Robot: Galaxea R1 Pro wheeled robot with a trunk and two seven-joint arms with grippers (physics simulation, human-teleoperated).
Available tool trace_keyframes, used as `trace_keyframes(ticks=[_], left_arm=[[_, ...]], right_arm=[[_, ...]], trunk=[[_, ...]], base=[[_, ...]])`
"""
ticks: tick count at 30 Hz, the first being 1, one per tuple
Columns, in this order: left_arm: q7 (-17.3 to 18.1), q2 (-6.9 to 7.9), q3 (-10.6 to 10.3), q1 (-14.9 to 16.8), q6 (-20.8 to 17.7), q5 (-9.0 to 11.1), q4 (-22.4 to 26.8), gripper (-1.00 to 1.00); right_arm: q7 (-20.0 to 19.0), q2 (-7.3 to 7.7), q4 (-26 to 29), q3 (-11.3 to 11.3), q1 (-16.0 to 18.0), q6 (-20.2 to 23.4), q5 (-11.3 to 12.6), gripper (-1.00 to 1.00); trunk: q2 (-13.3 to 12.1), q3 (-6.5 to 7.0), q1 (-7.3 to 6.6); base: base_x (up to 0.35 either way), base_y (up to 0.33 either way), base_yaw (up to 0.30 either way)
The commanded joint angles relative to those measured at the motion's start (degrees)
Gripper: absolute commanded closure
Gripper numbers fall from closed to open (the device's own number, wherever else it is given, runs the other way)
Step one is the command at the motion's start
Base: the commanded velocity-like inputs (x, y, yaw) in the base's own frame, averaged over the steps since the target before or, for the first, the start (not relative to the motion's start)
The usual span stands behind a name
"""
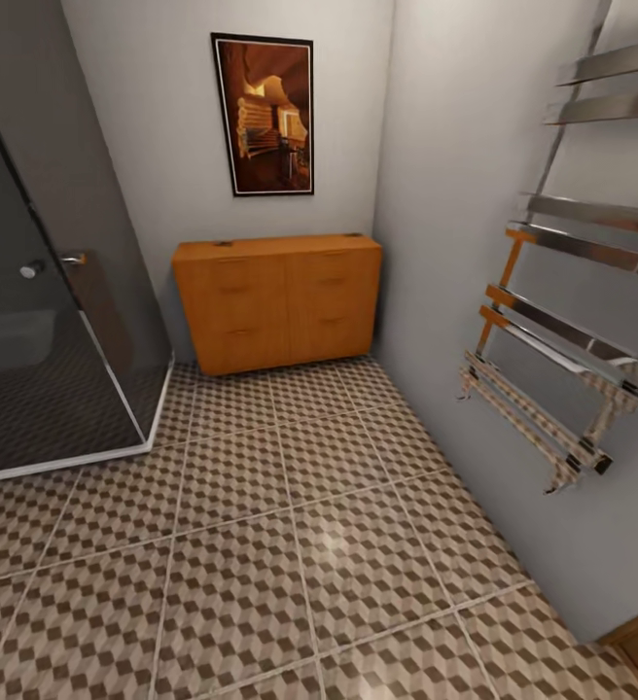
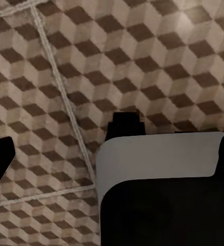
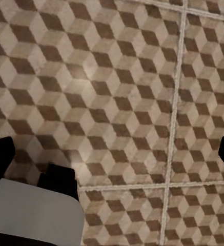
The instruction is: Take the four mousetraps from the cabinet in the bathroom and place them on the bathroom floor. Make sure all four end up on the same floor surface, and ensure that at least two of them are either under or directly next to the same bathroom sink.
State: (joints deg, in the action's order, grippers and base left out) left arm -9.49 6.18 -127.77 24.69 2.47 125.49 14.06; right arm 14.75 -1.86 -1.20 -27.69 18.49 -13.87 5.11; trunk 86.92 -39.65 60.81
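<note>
The orange-brown wooden cabinet (image 1: 278,301) stands against the far wall with its drawer fronts shut. Two small dark specks lie on its top, one near the left end (image 1: 224,243) and one near the right end (image 1: 355,234); they are too small to identify as mousetraps. The cube-patterned bathroom floor (image 1: 290,525) stretches from me to the cabinet. The sink is out of view. My left gripper (image 2: 112,154) and right gripper (image 3: 112,154) hang above the tiles, fingers spread wide, nothing between them.
A dark glass shower enclosure (image 1: 47,321) fills the left side. A chrome towel rail (image 1: 562,321) juts from the right wall. A framed picture (image 1: 264,115) hangs above the cabinet. Part of my own grey and black base (image 2: 163,189) shows in the wrist views.
</note>
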Motion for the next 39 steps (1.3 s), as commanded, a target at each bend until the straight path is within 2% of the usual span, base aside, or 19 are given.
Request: trace_keyframes(ticks=[1, 21, 39], left_arm=[[-0.35, 0.05, -0.37, 0.1, 0.26, 0.28, 0.26, -1.0], [-0.27, 0.04, -0.37, 0.1, 0.35, 0.28, 0.37, -1.0], [-0.29, 0.14, -0.37, 0.1, 0.35, 0.28, 0.22, -1.0]], right_arm=[[0.11, -0.02, -0.13, -0.46, 0.05, -0.28, 0.54, -1.0], [0.11, -0.07, -0.05, -0.43, 0.05, -0.28, 0.51, -1.0], [0.11, -0.05, -0.04, -0.43, 0.05, -0.28, 0.52, -1.0]], trunk=[[0.02, -0.05, 0.03], [0.02, -0.06, 0.03], [0.02, -0.81, 0.03]], base=[[0.337, 0.0, 0.0], [0.337, 0.0, 0.0], [0.336, 0.0, 0.0]])
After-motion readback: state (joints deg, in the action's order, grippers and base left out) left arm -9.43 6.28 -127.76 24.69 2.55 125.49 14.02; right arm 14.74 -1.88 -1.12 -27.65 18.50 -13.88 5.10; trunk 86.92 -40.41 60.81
